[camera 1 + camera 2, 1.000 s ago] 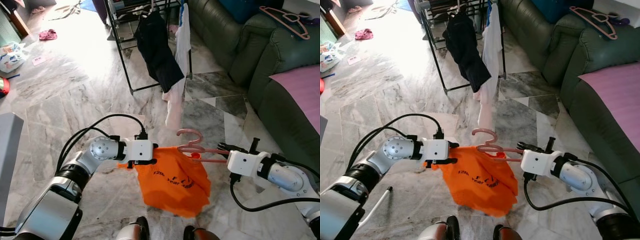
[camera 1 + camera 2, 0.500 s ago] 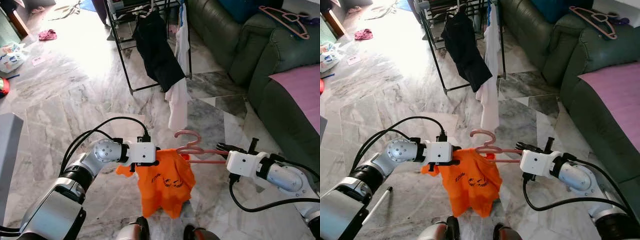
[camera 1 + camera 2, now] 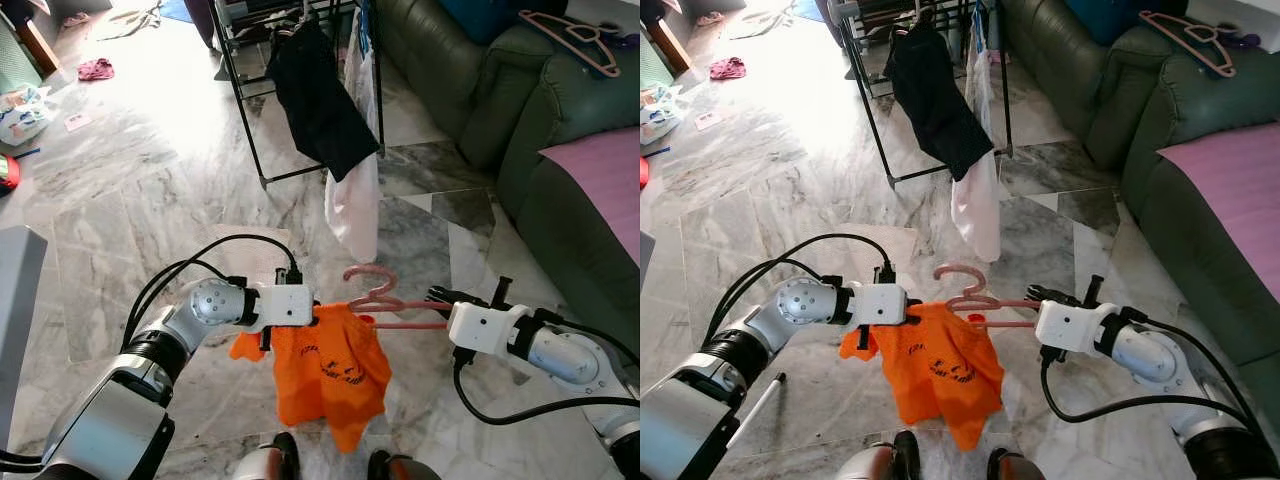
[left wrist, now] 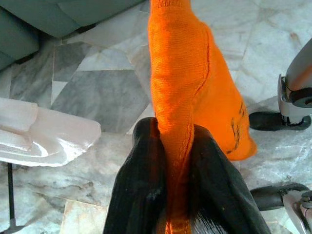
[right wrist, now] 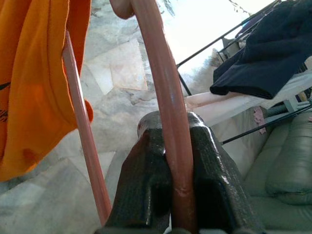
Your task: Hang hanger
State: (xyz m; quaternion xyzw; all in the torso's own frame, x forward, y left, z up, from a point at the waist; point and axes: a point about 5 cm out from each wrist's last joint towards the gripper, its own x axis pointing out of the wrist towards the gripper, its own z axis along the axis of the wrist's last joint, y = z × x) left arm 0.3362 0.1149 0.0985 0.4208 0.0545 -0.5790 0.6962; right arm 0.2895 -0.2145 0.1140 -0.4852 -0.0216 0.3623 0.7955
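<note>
A: What differs from a second ago?
B: The orange shirt (image 3: 325, 370) has bunched narrower and hangs lower.

A: Arm poses?
B: Both extended inward over the marble floor (image 3: 120, 200): left gripper (image 4: 173, 195) clenched on shirt fabric, right gripper (image 5: 170, 161) grasping the pink hanger (image 3: 385, 300) threaded into the shirt.

A pink hanger (image 3: 385, 300) is held level above the floor (image 3: 150, 190), an orange shirt (image 3: 325, 365) draped over one end.
</note>
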